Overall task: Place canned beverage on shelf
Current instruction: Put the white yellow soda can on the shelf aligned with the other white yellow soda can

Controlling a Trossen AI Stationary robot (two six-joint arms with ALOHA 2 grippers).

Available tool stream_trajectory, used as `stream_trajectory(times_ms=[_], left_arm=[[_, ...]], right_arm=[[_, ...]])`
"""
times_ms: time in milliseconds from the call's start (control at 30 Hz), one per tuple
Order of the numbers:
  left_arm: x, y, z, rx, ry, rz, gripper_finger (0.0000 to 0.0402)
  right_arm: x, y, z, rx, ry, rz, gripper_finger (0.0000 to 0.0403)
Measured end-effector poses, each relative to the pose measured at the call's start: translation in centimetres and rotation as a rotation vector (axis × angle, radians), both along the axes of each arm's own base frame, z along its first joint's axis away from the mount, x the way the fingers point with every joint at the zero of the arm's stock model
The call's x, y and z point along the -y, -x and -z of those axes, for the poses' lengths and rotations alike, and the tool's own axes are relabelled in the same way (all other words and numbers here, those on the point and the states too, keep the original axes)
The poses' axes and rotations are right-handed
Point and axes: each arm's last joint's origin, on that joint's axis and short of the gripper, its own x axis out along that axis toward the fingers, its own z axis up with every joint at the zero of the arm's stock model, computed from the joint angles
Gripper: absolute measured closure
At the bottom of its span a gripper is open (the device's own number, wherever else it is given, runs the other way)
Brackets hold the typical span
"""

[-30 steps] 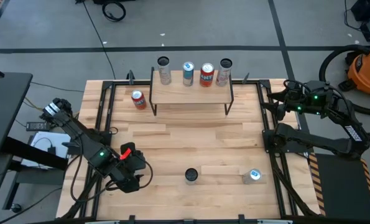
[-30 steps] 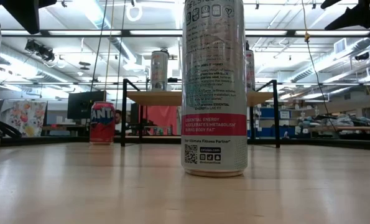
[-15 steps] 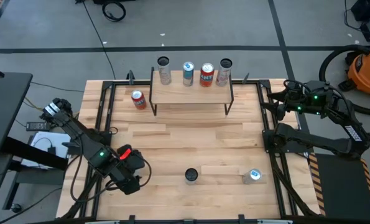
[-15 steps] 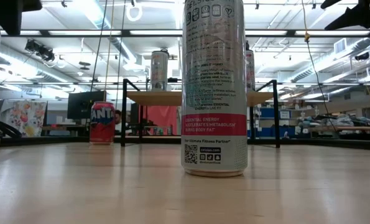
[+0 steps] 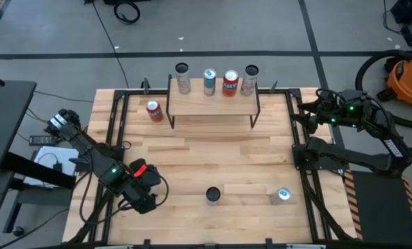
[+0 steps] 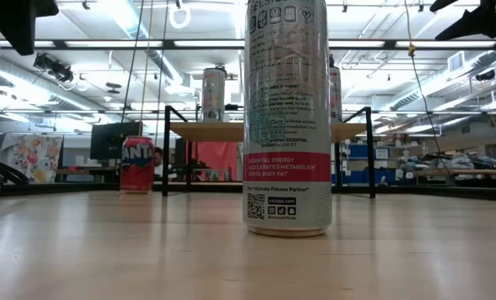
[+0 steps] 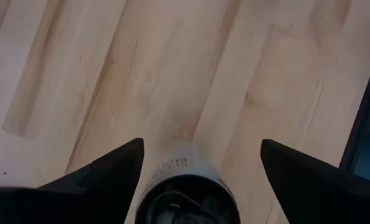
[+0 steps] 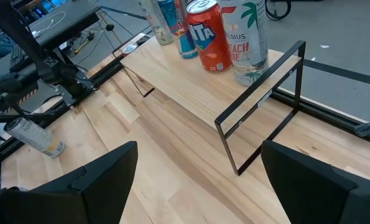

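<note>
Left gripper (image 5: 142, 196) sits low over the table's near-left corner, fingers spread wide — in its wrist view a silver can (image 7: 183, 186) stands between them, apart from both, so released, not grasped. Right gripper (image 8: 197, 180) hangs by the table's far-right edge, its fingers parted with nothing between them, looking across at the shelf (image 5: 212, 104). The shelf stands at the far middle of the tabletop (image 5: 212, 152) and carries four upright cans in a row: a silver one (image 5: 183, 78), a blue one (image 5: 209, 81), an orange one (image 5: 230, 83), and a tall pale one (image 5: 250, 79). A red can (image 5: 154, 110) stands on the tabletop just left of the shelf's left legs. Near the front edge — a dark-topped can (image 5: 212, 196) at centre and a blue-topped can (image 5: 282, 196) to its right, well apart. The low view is filled by a tall can with a pink band (image 6: 286, 117).
</note>
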Motion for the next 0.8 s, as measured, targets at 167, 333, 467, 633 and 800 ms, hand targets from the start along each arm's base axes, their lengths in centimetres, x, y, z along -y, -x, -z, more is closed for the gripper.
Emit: stream_trajectory(times_ms=[167,333,467,633,800], left_arm=[[-0.09,-0.12,-0.01,0.005,0.001,-0.005,0.0067],[-0.02,-0.26,-0.07,0.018,-0.060,0.133,0.0067],[0.16,-0.50,-0.17,0.043,-0.098,0.245,0.0067],[0.43,-0.96,-0.41,0.110,-0.095,0.236,0.0067],[0.49,-1.03,-0.45,0.121,-0.086,0.225,0.0067]], right_arm=[[0.00,0.00,0.00,0.000,0.000,0.000,0.0050],[0.00,-0.01,0.00,0.000,0.000,0.000,0.0050],[0.00,0.00,0.00,0.000,0.000,-0.001,0.0050],[0.00,-0.01,0.00,0.004,-0.008,0.003,0.0050],[0.00,0.00,0.00,0.008,-0.016,0.007,0.0050]])
